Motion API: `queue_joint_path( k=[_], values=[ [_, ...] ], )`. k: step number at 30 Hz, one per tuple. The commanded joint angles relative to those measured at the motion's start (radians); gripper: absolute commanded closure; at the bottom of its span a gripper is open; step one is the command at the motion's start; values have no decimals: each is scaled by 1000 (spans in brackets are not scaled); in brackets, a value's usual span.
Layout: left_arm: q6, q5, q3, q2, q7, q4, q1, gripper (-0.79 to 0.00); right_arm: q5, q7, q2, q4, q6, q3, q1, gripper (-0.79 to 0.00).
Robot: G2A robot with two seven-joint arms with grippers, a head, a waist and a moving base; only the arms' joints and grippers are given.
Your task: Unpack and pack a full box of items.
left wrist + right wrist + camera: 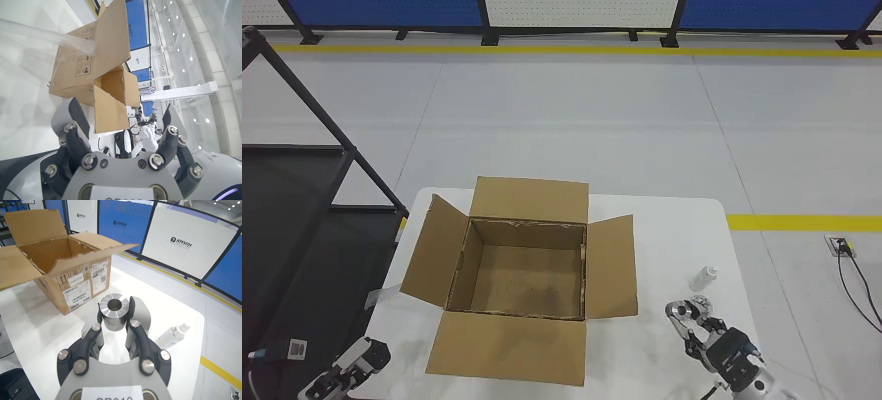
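An open cardboard box stands on the white table with all flaps spread; its inside looks bare. My right gripper is at the table's front right, shut on a hollow metal cylinder held upright above the tabletop, right of the box. A white bottle lies on the table beyond that gripper, also seen as the bottle in the right wrist view. My left gripper is open and holds nothing, low at the table's front left corner, facing the box.
A dark rack stands left of the table. A strip of clear tape hangs off the box's left flap. Blue and white partition panels line the far side of the floor.
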Motion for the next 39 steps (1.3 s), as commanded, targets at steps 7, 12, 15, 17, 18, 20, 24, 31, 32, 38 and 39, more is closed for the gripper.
queue_joint_path(
  k=[7, 12, 15, 17, 18, 20, 24, 31, 32, 38, 39],
  values=[
    [0, 0, 0, 0, 0, 0, 0, -785, -16, 142, -10, -190, 118, -26, 12, 0],
    [0, 0, 0, 0, 0, 0, 0, -785, -22, 249, -19, -263, 147, -99, 66, 0],
    [0, 0, 0, 0, 0, 0, 0, -785, -59, 320, -27, -285, 177, -159, 118, 0],
    [0, 0, 0, 0, 0, 0, 0, -785, -62, 370, -34, -283, 180, -211, 164, 0],
    [0, 0, 0, 0, 0, 0, 0, -785, -69, 394, -38, -279, 186, -237, 191, 0],
    [0, 0, 0, 0, 0, 0, 0, -785, -67, 431, -48, -263, 192, -296, 244, 0],
    [0, 0, 0, 0, 0, 0, 0, -785, -74, 450, -57, -244, 181, -355, 291, 0],
    [0, 0, 0, 0, 0, 0, 0, -785, -74, 450, -57, -244, 181, -355, 291, 0],
    [0, 0, 0, 0, 0, 0, 0, -785, -74, 450, -57, -244, 181, -355, 291, 0],
    [0, 0, 0, 0, 0, 0, 0, -785, -74, 450, -57, -244, 181, -355, 291, 0],
    [0, 0, 0, 0, 0, 0, 0, -785, -74, 450, -57, -244, 181, -355, 291, 0]
  ],
)
